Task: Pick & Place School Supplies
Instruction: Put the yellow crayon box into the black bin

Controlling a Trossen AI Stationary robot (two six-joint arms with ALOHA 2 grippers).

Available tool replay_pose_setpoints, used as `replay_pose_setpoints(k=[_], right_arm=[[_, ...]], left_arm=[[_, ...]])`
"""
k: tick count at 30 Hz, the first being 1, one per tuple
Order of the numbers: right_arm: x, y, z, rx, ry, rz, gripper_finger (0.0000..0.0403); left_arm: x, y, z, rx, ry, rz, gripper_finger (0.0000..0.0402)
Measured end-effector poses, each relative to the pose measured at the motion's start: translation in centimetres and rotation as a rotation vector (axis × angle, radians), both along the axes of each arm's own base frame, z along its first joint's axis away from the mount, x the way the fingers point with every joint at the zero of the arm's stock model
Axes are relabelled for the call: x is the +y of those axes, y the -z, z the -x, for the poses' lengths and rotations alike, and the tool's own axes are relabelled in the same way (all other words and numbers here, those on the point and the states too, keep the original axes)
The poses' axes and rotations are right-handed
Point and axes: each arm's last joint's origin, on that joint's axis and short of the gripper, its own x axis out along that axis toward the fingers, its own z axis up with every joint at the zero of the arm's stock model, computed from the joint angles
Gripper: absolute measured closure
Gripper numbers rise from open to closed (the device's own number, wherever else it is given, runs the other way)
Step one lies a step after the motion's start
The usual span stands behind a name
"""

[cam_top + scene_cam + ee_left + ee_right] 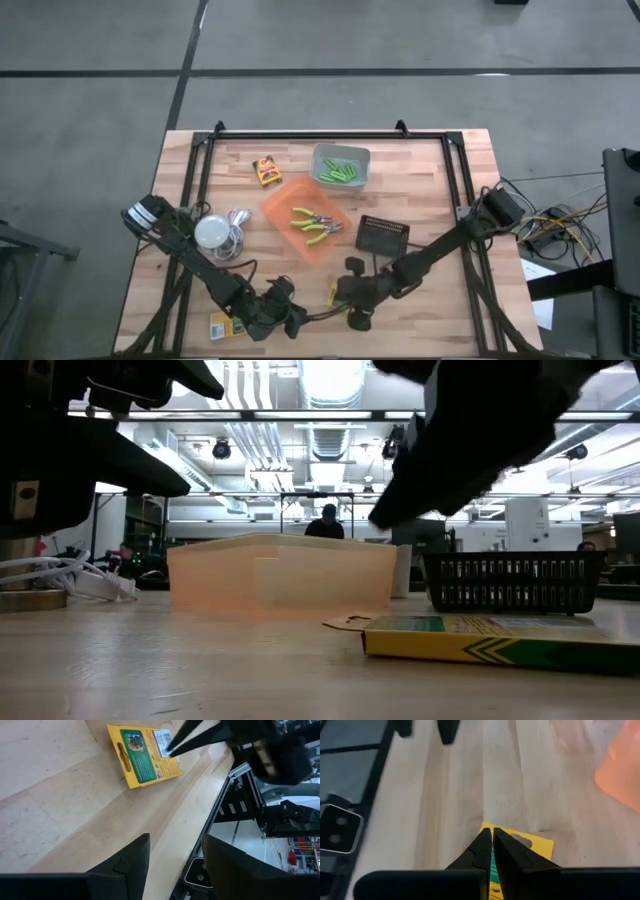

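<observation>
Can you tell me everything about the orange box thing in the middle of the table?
The orange bin is a shallow, open-topped tray that looks like see-through plastic; in the low view its walls glow pale orange. It sits flat on the wooden table near the middle, turned cornerwise so it looks like a diamond from above. Inside lie two green-handled pliers. No gripper touches it.

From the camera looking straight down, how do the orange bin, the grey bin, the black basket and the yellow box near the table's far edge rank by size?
1. orange bin, clearly largest.
2. grey bin and black basket: they look about alike, so I won't rank them.
3. yellow box, smallest.
</observation>
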Motion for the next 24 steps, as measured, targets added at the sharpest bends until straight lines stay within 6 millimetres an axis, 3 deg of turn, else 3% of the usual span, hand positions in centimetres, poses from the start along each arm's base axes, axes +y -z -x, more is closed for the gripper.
replay_pose_setpoints(k=[14, 24], right_arm=[[0.8, 3.6, -0.8, 0.122, -0.068, -0.061, 0.0385], [-0.4, 3.8, -0.8, 0.152, 0.290, -0.063, 0.0385]], left_arm=[[0.0, 0.1, 0.0, 0.005, 0.001, -0.006, 0.0216], [0.0, 0.0, 0.0, 0.005, 0.000, -0.003, 0.0216]])
